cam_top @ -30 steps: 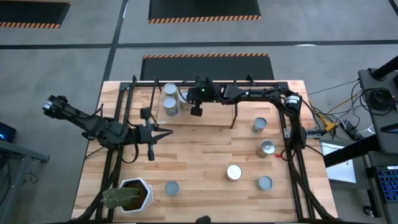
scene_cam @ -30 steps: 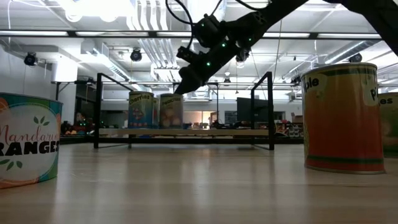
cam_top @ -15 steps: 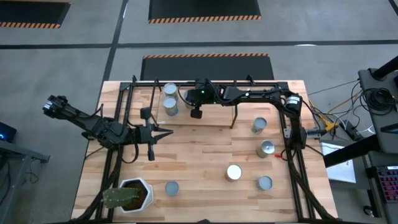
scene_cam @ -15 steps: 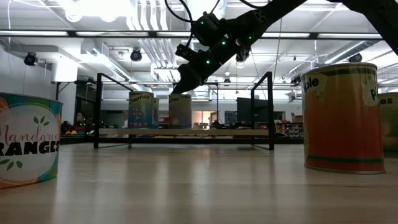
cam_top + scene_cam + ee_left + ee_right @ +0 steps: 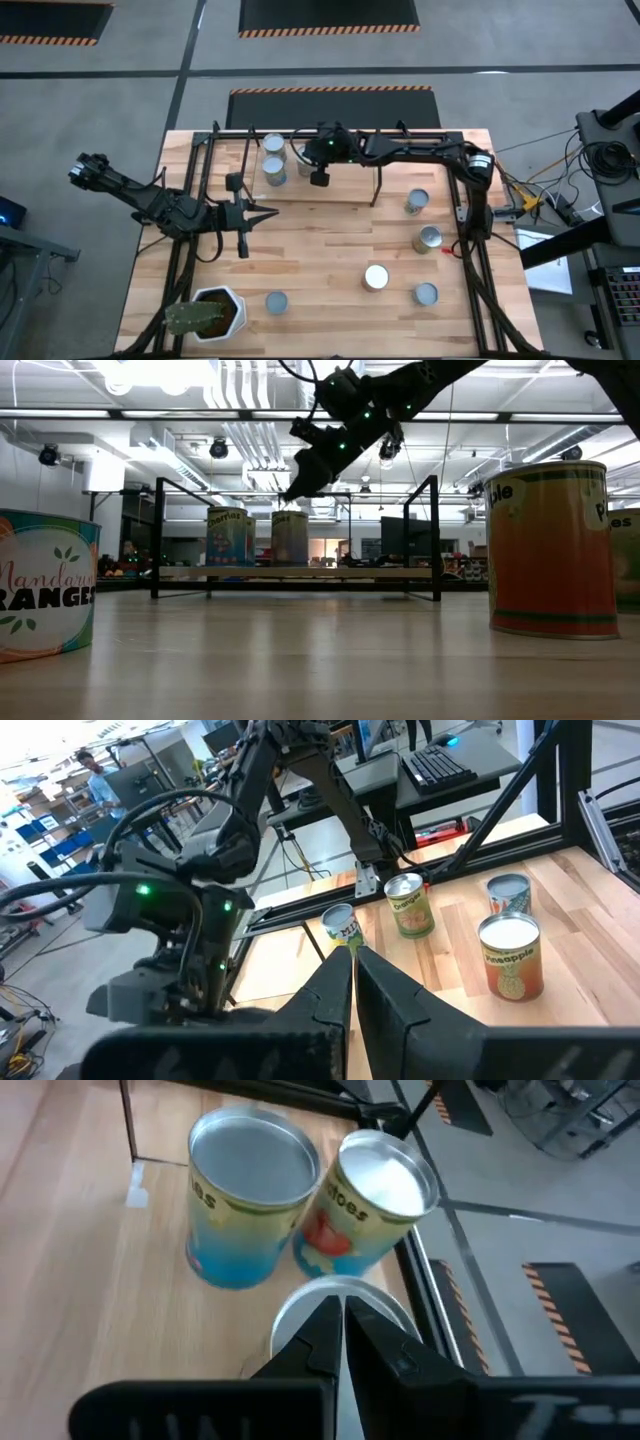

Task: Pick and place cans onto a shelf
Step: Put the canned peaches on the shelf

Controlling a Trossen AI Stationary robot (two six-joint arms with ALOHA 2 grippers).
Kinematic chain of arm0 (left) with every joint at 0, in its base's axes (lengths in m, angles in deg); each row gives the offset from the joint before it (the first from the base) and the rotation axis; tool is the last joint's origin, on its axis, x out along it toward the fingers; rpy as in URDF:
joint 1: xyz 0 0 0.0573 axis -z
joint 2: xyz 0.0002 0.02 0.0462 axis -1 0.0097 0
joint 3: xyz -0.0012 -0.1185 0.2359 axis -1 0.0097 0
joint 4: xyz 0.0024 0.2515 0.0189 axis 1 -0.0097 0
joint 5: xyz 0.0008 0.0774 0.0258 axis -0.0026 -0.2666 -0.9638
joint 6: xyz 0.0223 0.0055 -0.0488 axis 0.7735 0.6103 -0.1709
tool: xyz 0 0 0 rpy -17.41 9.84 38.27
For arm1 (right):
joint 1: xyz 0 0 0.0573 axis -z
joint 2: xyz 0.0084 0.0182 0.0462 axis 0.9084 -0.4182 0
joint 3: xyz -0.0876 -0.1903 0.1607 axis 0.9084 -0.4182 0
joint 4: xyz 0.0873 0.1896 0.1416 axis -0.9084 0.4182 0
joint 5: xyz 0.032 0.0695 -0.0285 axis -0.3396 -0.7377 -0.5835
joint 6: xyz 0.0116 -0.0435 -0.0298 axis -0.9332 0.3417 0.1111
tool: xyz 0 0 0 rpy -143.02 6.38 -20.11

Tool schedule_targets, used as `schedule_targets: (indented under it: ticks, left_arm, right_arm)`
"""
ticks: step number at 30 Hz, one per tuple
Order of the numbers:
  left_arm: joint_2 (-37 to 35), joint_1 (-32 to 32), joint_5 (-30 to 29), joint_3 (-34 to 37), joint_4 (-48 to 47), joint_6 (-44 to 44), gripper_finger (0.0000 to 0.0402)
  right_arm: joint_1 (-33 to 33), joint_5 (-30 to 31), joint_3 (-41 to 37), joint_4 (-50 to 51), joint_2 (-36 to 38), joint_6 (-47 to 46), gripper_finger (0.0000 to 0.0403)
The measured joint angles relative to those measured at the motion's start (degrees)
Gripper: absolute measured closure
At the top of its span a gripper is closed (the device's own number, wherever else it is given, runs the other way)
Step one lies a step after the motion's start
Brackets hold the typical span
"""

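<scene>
Cans on a wooden worktop and three on the shelf.

On the light-wood worktop, nearest stand a white plant pot holding a green plant and loose cans. Mid-worktop waits the left pincer, clenched. At the far edge the shelf carries three cans; the right pincer, clenched and empty, hangs just above one.

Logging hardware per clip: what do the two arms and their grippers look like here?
Both arms are dark, jointed links. The right gripper has two black tapered fingers, and green lights glow on its wrist. The left gripper has matching pointed black fingers and black cabling behind.
</scene>
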Motion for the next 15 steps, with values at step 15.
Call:
schedule_targets:
  ticks: [15]
  left_arm:
    - [0.0,0.0,0.0,0.0,0.0,0.2,0.0402]
  right_arm:
    - [0.8,-3.4,-0.3,11.2,-0.3,1.8,0.0394]
